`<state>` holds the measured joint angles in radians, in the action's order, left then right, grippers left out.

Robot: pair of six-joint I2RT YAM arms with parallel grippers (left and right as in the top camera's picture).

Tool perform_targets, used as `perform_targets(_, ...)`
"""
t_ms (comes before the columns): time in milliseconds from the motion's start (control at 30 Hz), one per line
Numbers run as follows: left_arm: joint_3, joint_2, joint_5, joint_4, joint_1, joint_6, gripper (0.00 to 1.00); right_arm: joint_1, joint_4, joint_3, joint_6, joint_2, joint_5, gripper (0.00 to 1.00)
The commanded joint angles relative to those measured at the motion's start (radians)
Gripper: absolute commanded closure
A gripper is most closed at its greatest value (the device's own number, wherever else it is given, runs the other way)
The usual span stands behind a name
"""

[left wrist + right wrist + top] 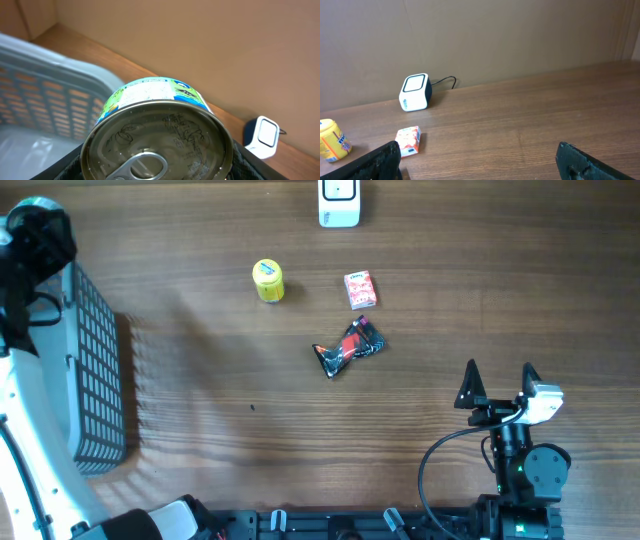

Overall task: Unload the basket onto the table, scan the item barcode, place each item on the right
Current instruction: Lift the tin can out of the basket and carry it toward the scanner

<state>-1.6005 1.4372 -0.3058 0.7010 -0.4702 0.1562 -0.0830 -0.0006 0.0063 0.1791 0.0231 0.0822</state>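
Near the basket (100, 380) my left gripper (157, 167) holds the can (157, 132) in part-open jaws, ready for the scanner (339, 202) I think, while my right gripper (499, 370) waits wide open, empty

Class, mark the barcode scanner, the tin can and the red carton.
barcode scanner (339, 204), overhead view, white casing.
tin can (157, 137), left wrist view, metal lid.
red carton (359, 289), overhead view, printed top face.

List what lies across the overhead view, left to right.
Basket → yellow canister → right gripper. The scanner, red box and black packet sit between canister and gripper, separate from each other.
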Motion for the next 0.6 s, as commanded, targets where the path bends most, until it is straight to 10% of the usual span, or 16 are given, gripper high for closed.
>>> perform_targets(0, -0.031, -0.035, -0.019, -0.019, 0.051, 0.01, 0.37, 0.005, 0.003, -0.001, 0.007, 0.002, 0.0, 0.0)
perform_targets(567, -0.031, -0.031, -0.015, -0.082, 0.318, 0.009, 0.39, 0.005, 0.003, -0.001, 0.007, 0.002, 0.0, 0.0)
